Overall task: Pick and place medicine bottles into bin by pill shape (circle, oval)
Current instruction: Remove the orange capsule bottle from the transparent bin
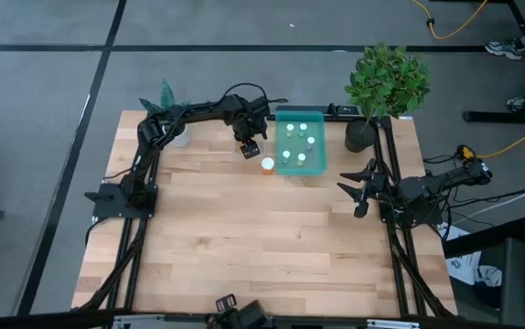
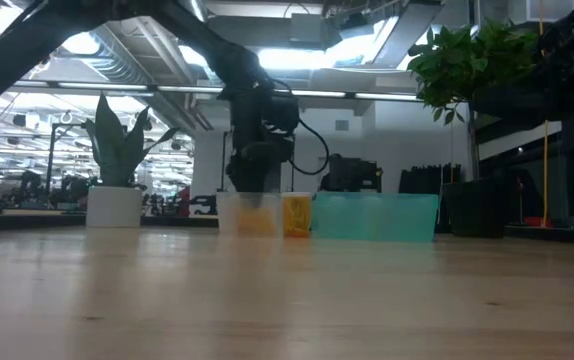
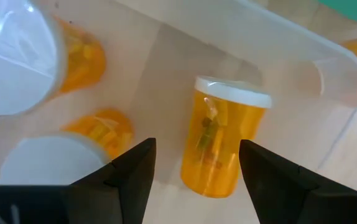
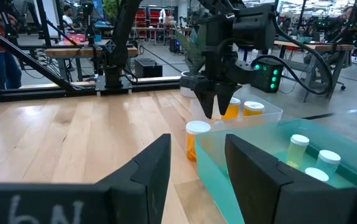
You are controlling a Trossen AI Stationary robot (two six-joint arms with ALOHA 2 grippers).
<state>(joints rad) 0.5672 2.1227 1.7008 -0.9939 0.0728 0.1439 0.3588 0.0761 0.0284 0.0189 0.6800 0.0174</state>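
Observation:
My left gripper point(image 1: 250, 146) hangs open over the clear bin point(image 3: 328, 62) at the table's far side, just left of the teal bin point(image 1: 299, 143). Between its fingertips, below them, an orange bottle point(image 3: 219, 140) lies on its side on the clear bin's floor. Two more orange bottles point(image 3: 10, 62) point(image 3: 48, 162) stand upright in the clear bin. Several pale white-capped bottles point(image 1: 301, 143) stand in the teal bin. One orange bottle point(image 1: 268, 165) stands on the table by the teal bin's near left corner. My right gripper point(image 1: 358, 187) is open and empty at the table's right.
A leafy potted plant point(image 1: 386, 87) stands at the far right corner, and a spiky plant in a white pot point(image 1: 169, 114) at the far left. The wooden table's middle and near part point(image 1: 262, 247) is bare.

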